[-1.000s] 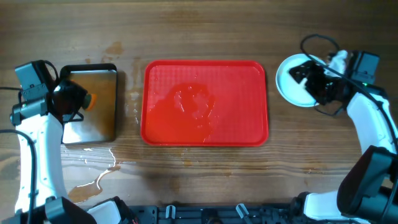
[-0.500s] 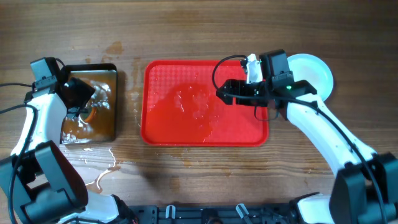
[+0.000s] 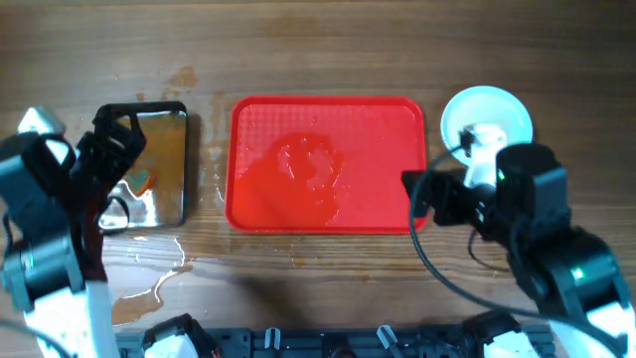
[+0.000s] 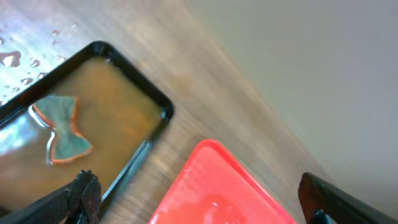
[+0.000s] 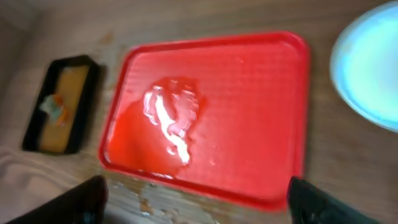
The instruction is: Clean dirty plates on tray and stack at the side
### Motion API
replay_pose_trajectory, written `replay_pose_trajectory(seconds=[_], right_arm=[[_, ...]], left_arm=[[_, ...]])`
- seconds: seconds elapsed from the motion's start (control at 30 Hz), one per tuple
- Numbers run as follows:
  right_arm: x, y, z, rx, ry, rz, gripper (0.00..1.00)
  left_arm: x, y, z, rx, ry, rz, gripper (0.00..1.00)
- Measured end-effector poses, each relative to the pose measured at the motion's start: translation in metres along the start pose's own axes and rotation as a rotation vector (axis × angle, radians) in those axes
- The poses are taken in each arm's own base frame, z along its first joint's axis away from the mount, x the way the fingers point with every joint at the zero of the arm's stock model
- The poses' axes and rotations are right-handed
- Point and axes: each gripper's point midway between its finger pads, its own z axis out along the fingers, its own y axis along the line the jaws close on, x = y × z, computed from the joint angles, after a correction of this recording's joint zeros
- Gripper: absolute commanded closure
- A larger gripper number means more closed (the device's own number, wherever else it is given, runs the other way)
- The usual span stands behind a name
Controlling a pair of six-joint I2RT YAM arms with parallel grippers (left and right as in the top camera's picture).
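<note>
The red tray (image 3: 328, 164) lies mid-table and holds only a shiny film of water (image 5: 171, 115). Off its right end, the plates (image 3: 487, 117) show as one pale round disc on the wood, partly behind my right arm; the right wrist view catches its edge (image 5: 373, 71). My right gripper (image 3: 429, 199) hangs open high above the tray's right front corner, nothing between its fingertips (image 5: 68, 205). Above the pan, my left gripper (image 3: 111, 149) is open and empty, its fingertips (image 4: 81, 194) spread wide.
A black-rimmed metal pan (image 3: 179, 164) with brown water stands left of the tray; an orange-and-green sponge (image 4: 62, 132) floats in it. Spilled water streaks the wood (image 3: 149, 283) at the front left. Droplets lie by the tray's left edge (image 3: 214, 174).
My left gripper opened and let the sponge go into the pan, then rose. My right arm drew back from the tray and plates toward the front and lifted.
</note>
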Motion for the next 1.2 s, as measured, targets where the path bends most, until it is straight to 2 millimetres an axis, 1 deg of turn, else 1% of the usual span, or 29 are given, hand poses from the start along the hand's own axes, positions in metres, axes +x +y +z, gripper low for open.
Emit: replay_pose_trajectory(seconds=[0.03, 0.07, 0.13, 0.23, 0.4, 0.7, 0.8, 0.9, 0.93, 0.97, 1.03, 1.13, 1.2], right_arm=[[0.006, -0.007, -0.009, 0.039, -0.003, 0.003, 0.00], [0.009, -0.013, -0.012, 0.068, -0.002, 0.006, 0.00], [0.012, -0.019, -0.012, 0.101, 0.012, 0.009, 0.00], [0.013, -0.023, -0.010, 0.121, 0.016, 0.014, 0.00], [0.016, -0.028, 0.004, 0.147, 0.068, 0.041, 0.00], [0.036, -0.046, 0.051, 0.229, 0.259, 0.071, 0.00], [0.033, -0.046, 0.055, 0.226, 0.249, 0.070, 0.00], [0.010, -0.037, 0.058, 0.160, 0.090, 0.047, 0.00], [0.002, -0.033, 0.050, 0.104, -0.038, 0.033, 0.00], [0.003, -0.032, 0.046, 0.087, -0.080, 0.028, 0.00], [-0.009, -0.030, 0.036, 0.023, -0.257, 0.011, 0.00], [0.003, -0.044, 0.020, -0.025, -0.479, 0.002, 0.00], [0.016, -0.059, 0.018, -0.035, -0.563, 0.007, 0.00]], left_arm=[[0.002, -0.006, -0.016, 0.028, -0.021, 0.009, 0.00], [0.002, -0.011, -0.024, 0.047, -0.036, 0.016, 0.00], [0.004, -0.015, -0.035, 0.067, -0.052, 0.024, 0.00], [0.002, -0.021, -0.050, 0.097, -0.092, 0.037, 0.00], [0.003, -0.021, -0.051, 0.100, -0.091, 0.038, 0.00], [0.004, -0.021, -0.050, 0.096, -0.085, 0.036, 0.00], [0.004, -0.021, -0.050, 0.096, -0.085, 0.036, 0.00], [0.004, -0.020, -0.050, 0.096, -0.084, 0.036, 0.00], [0.004, -0.021, -0.050, 0.096, -0.085, 0.036, 0.00], [0.004, -0.021, -0.050, 0.097, -0.084, 0.036, 0.00], [0.004, -0.021, -0.050, 0.098, -0.084, 0.036, 0.00], [0.005, -0.020, -0.049, 0.096, -0.080, 0.035, 0.00], [0.005, -0.020, -0.049, 0.095, -0.078, 0.034, 0.00]])
